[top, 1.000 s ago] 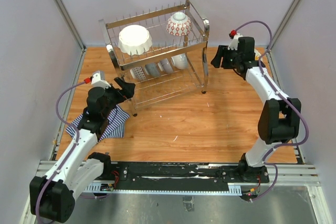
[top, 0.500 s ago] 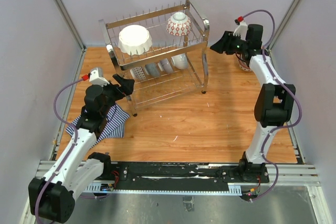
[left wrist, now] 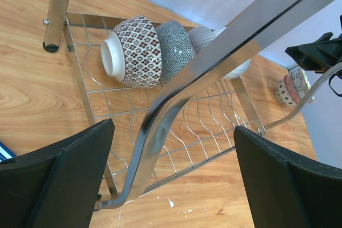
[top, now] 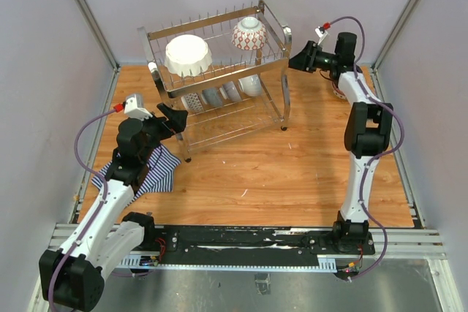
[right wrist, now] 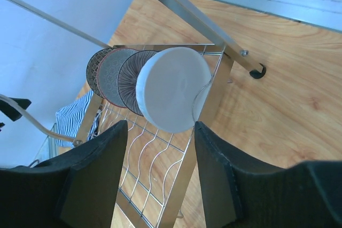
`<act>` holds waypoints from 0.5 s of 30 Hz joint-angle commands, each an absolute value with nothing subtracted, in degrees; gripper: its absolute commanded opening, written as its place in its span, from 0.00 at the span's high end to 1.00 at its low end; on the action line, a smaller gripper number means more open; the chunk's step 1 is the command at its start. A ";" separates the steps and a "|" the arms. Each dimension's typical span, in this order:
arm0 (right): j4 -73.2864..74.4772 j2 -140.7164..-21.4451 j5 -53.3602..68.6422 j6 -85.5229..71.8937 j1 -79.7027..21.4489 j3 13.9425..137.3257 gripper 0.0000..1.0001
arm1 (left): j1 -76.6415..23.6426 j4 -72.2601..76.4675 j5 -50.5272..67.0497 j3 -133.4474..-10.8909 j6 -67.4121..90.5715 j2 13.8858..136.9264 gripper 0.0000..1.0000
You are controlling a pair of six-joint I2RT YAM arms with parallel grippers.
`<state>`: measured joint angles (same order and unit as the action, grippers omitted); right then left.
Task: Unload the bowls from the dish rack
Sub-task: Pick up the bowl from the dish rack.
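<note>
The chrome dish rack (top: 272, 63) stands at the back of the table. Its top tier holds a large white scalloped bowl (top: 188, 55) and a red-lattice bowl (top: 249, 34). Several smaller bowls (top: 219, 95) stand on edge on the lower tier. My left gripper (top: 173, 118) is open and empty at the rack's left end; in the left wrist view (left wrist: 173, 180) a chrome rack bar (left wrist: 160, 116) runs between its fingers, with a patterned bowl (left wrist: 136, 52) beyond. My right gripper (top: 296, 61) is open and empty at the rack's right end, facing a white bowl (right wrist: 171, 89) in the right wrist view (right wrist: 160, 180).
A blue-white striped cloth (top: 146, 169) lies under my left arm. A patterned bowl (left wrist: 293, 85) sits on the table at the back right, mostly hidden behind my right arm in the top view. Grey walls close in the back and both sides.
My right gripper has risen and swung left toward the rack's right end. My left gripper has barely moved at the rack's left end. The bowls have not moved.
</note>
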<state>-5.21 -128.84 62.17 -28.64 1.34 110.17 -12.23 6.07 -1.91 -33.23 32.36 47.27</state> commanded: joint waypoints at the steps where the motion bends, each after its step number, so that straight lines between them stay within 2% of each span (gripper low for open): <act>1: -12.90 -131.36 68.28 -35.66 0.40 113.48 0.46 | -12.64 7.03 -1.34 -34.27 32.02 46.41 0.01; 15: -14.31 -136.50 68.97 -35.95 -6.68 115.11 0.46 | -12.58 7.21 -1.10 -33.14 32.04 45.64 0.01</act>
